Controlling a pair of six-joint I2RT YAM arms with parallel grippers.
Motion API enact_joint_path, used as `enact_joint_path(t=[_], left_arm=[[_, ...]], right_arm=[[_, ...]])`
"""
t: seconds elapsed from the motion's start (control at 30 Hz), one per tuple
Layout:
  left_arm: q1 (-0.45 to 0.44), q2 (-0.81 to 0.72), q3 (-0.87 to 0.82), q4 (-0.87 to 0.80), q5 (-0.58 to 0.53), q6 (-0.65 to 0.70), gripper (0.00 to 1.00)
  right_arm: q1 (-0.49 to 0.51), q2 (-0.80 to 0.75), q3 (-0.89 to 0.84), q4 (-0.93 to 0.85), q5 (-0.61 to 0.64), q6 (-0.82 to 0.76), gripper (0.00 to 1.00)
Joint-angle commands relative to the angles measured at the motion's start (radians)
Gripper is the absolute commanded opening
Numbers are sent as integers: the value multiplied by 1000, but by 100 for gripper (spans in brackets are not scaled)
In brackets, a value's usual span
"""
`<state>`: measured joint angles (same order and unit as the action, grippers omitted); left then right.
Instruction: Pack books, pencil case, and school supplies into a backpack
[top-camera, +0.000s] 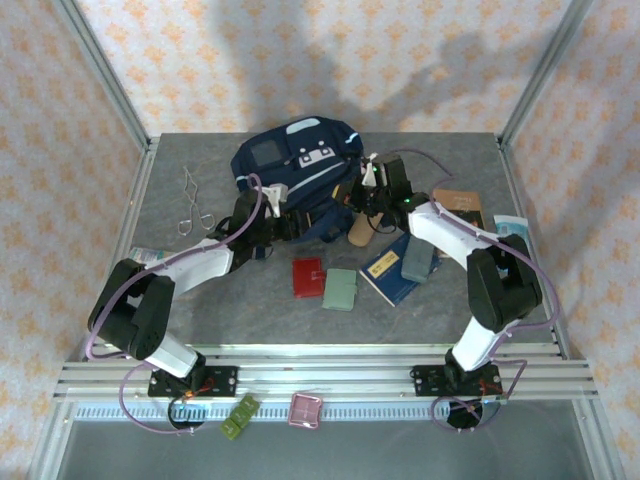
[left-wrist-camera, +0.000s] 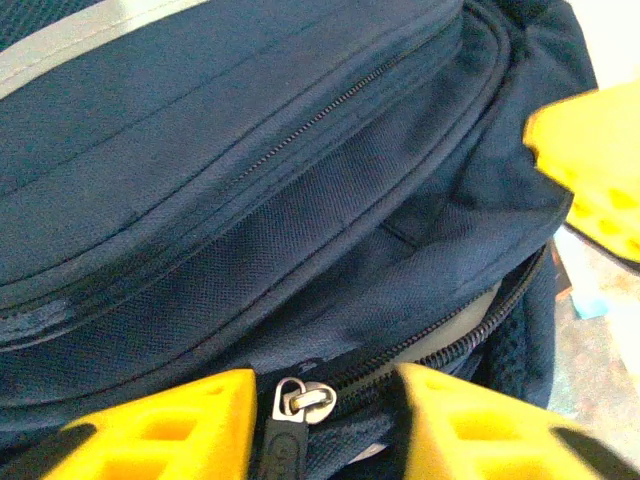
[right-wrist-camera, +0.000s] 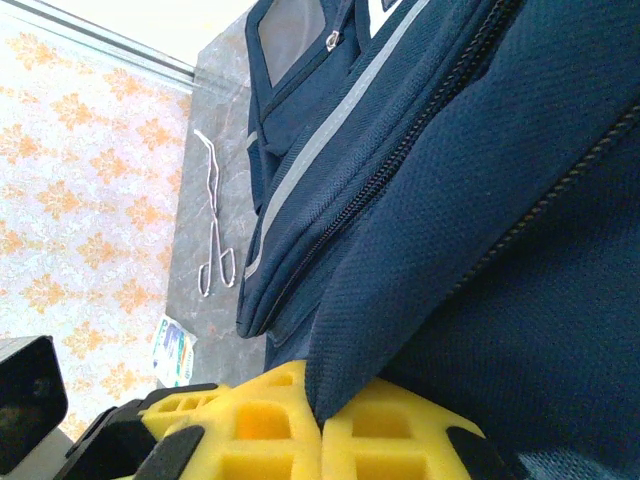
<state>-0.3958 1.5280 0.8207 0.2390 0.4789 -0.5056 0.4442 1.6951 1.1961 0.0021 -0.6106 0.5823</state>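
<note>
**Navy backpack, far centre of table, with both grippers at its near edge**

- **Main item:** the backpack (top-camera: 290, 160) lies at the far centre of the table (top-camera: 240, 325), with its grey patch and white patches facing up.
- **Left gripper** (left-wrist-camera: 325, 405): it is at the pack's near-left edge with its fingers apart. A metal zipper pull (left-wrist-camera: 300, 397) sits in the gap, closer to one finger.
- **Right gripper** (right-wrist-camera: 322, 425): it is at the pack's near-right side, pads pressed together on a fold of the navy fabric.
- **In the way:**
  - The pencil case (top-camera: 361, 230) lies just beside the pack's near edge, partly under the right arm.
  - The brown book (top-camera: 462, 207) lies to the right, partly covered by that arm.
- **Nearby, apart from the pack:**
  - The red case (top-camera: 307, 277) and the pale green case (top-camera: 341, 289) lie side by side.
  - The dark blue book (top-camera: 388, 278) has the slate-grey slab (top-camera: 417, 261) overlapping its right end.
- **Periphery:**
  - A scissor-like tool (top-camera: 190, 205) lies to the left of the pack, well apart from it.
  - One light-blue packet (top-camera: 512, 225) lies by the right edge.
- **Room:** bare surface runs between the cases and the front rail (top-camera: 320, 375). There is also bare surface along the far edge on both sides of the pack.
</note>
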Motion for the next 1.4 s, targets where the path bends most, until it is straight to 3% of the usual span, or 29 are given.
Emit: enact_joint_path(t=[0.0,0.07,0.13,0.33,0.4,0.5,0.57,0.63,0.73,0.8,0.97,1.03,1.13,1.2,1.37], left_arm=[[-5,16,20,-91,-63,45,33],[-6,19,21,-107,-58,54,34],[-9,19,25,-141,-65,69,22],[-11,1,10,-170,-56,77,26],[-11,-8,1,-166,-70,77,13],[-9,-2,6,-176,-72,80,13],[-9,7,13,-185,-58,87,21],[-9,11,15,-185,-45,88,23],[-11,14,17,-176,-3,99,38],[-11,20,27,-198,6,117,38],[-24,33,59,-283,-44,169,34],[-29,37,66,-285,-53,173,20],[-37,62,90,-315,-66,188,16],[-41,83,109,-338,-65,196,0],[-43,70,92,-304,-59,176,1]], right_arm=[[5,-2,48,134,-35,0,0],[5,0,51,135,-35,2,0],[4,3,53,136,-36,5,0],[-3,11,50,148,-42,16,0],[-4,12,47,157,-45,24,0],[-5,14,45,164,-49,31,0],[-6,12,45,163,-49,30,0],[-7,11,43,161,-48,31,0],[-9,9,39,165,-46,36,0],[-10,11,39,166,-45,39,0],[-12,17,37,182,-54,51,0],[-12,22,40,186,-64,57,0],[-12,25,42,194,-73,65,0],[-12,23,42,193,-72,65,0],[-13,21,44,190,-69,62,0]])
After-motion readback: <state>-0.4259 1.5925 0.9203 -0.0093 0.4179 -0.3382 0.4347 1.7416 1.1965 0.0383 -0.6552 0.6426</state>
